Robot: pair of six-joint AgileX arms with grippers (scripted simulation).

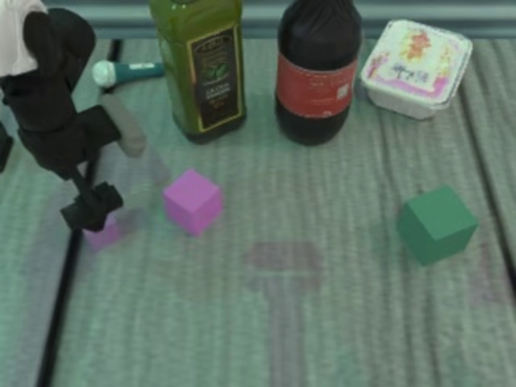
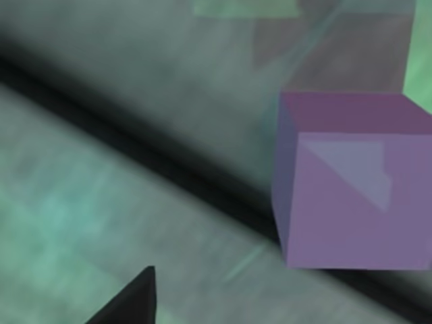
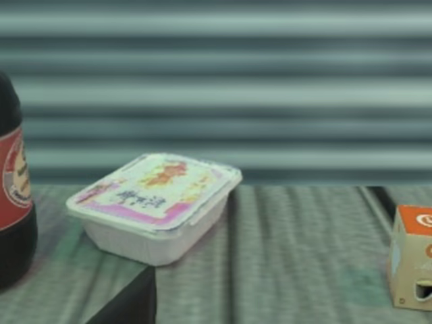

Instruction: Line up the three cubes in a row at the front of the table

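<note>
Left pincer (image 1: 95, 211) low, just short of small lavender cube (image 1: 103, 234) at left of ribbed plank bench (image 1: 322, 322); finger spread unclear. Magenta cube (image 1: 193, 201) beside; green cube (image 1: 436, 224) far right. Bottles behind.

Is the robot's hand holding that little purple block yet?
Not yet. The left gripper sits just short of the small pale lavender cube, not gripping it. The right arm is out of sight.

Lavender cube (image 1: 103, 234) left, magenta cube (image 1: 193, 201) beside, green cube (image 1: 436, 224) right.

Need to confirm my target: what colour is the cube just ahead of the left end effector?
Pale lavender cube, clearest in the left wrist view.
</note>
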